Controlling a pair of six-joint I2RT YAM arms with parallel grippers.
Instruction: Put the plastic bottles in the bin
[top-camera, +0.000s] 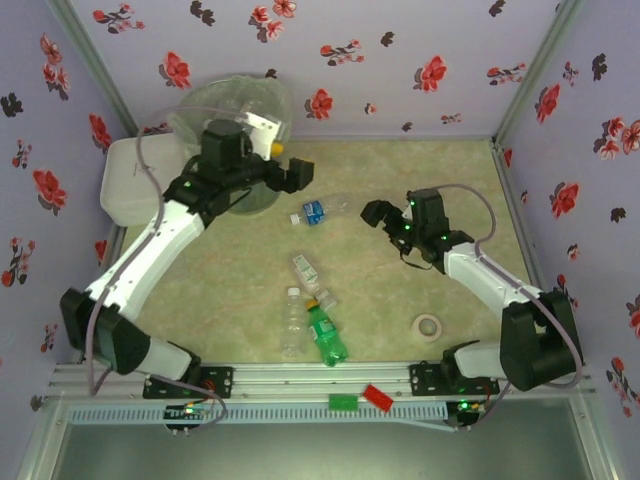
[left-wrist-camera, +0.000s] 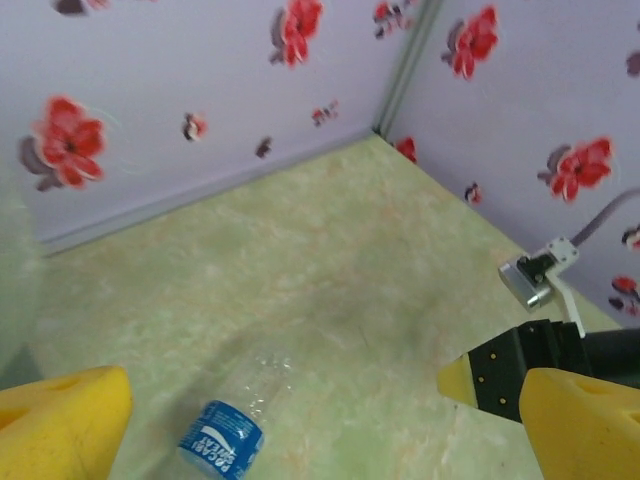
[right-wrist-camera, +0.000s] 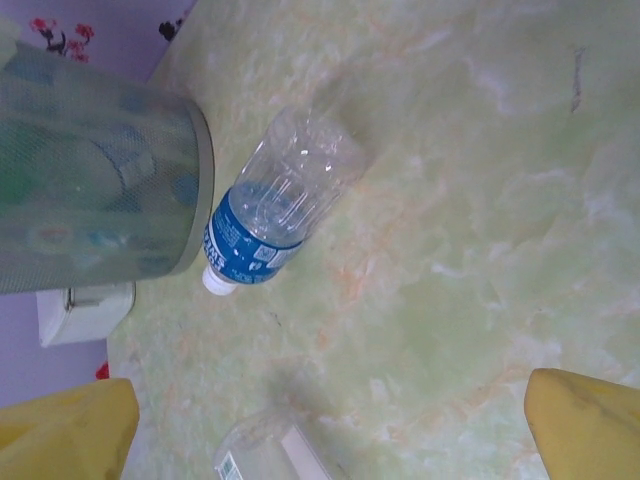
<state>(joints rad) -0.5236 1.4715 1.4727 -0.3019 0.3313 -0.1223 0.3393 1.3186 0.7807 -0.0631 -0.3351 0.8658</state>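
Hands: left gripper (left-wrist-camera: 322, 425) jaws wide, empty; right gripper (right-wrist-camera: 327, 425) same. Target: blue-label bottle (left-wrist-camera: 235, 420) lying flat, just below and ahead of left gripper, label end nearest, long axis slanting away. Drop point: bin (top-camera: 235, 105) close beside left gripper. Left arm judged nearer.

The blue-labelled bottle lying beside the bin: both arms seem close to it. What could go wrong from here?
The blue-labelled bottle lies on its side, so it may roll when touched. Its cap end sits close to the bin wall, leaving little room for a finger there. The left gripper and right gripper, both open, hover near that bottle and might bump each other.
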